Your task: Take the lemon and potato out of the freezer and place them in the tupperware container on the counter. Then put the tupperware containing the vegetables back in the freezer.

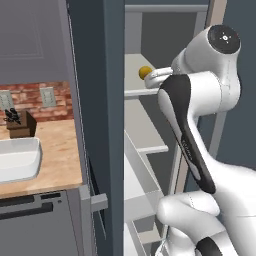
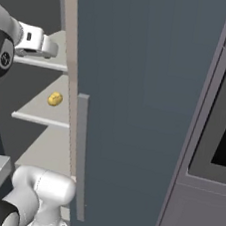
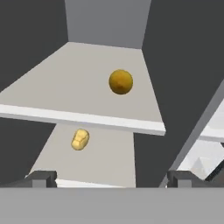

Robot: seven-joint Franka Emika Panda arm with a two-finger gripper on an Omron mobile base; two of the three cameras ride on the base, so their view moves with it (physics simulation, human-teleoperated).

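**Wide-open gripper hanging over the freezer shelves, both items lying untouched**

In the left base view, the tupperware container (image 1: 17, 159) is sitting near the left end of the counter (image 1: 57, 155), with a dark knife block (image 1: 21, 124) standing behind it against the brick wall (image 1: 32, 100). To its right the freezer (image 1: 102, 100) is standing open, its pale shelves showing past the door edge. The lemon (image 1: 144, 72) is resting on the upper shelf (image 1: 135, 80), clear of that shelf's front edge, with the white arm just beside it on the right.

In the hand view, the gripper (image 3: 112, 178) is looking down into the freezer with its fingers (image 3: 41, 178) standing far apart, holding nothing. The lemon (image 3: 120, 82) is lying well ahead of the fingers, toward the right side of the upper shelf (image 3: 65, 87) and clear of its front edge. The potato (image 3: 80, 139) is lying on the lower shelf (image 3: 105, 157), nearer the fingers and left of the midline between them. Open shelf surface is lying all around both items, while dark freezer walls are closing in at left and right.

In the right base view, the potato (image 2: 55, 99) is sitting on the lower shelf (image 2: 45, 111), near its right side and back from the front edge. The wrist is reaching in above the upper shelf, and the freezer door (image 2: 141, 103) is taking up the middle, with a dark oven front (image 2: 221, 128) at the right edge.
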